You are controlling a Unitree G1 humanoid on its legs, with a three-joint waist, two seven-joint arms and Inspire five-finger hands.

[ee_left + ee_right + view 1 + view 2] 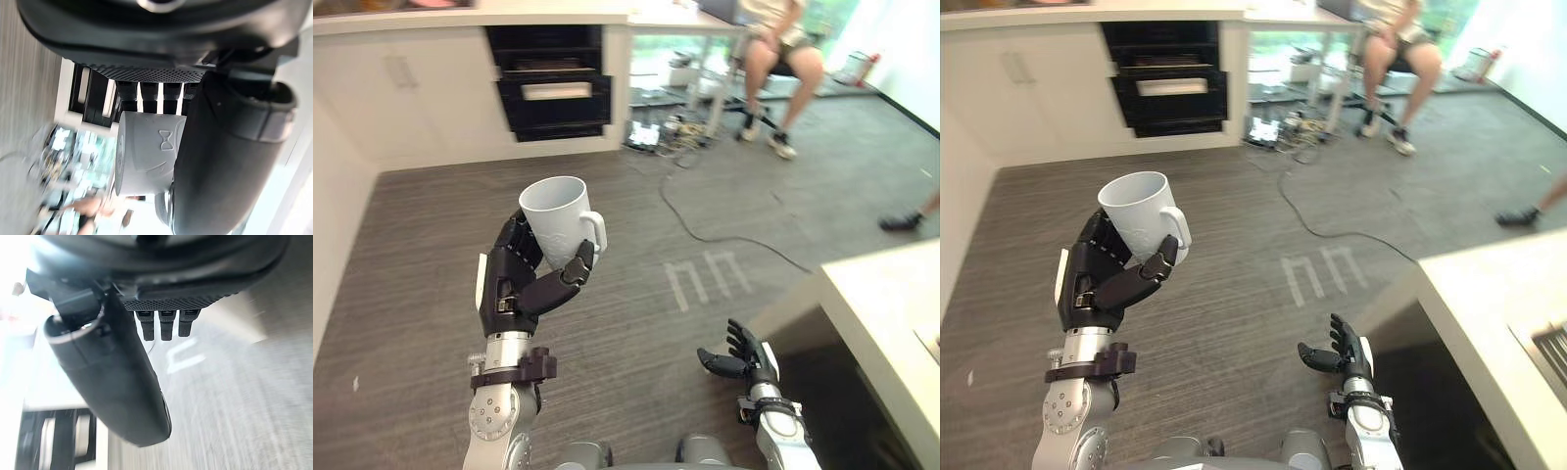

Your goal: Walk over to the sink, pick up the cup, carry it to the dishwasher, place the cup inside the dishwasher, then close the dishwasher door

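Gripping embossed cup [555,211], left robot hand [514,279]

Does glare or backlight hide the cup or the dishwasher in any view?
Left eye view: no; the cup in the left hand and the dark dishwasher are evenly lit, and daylight glares behind the seated person. Left wrist view: cup readable, far background washed white. Right wrist view: right hand dark against a blown-out corner.

left hand [514,284] hides the base of the cup [556,211]; seated person [783,44] cropped at top.
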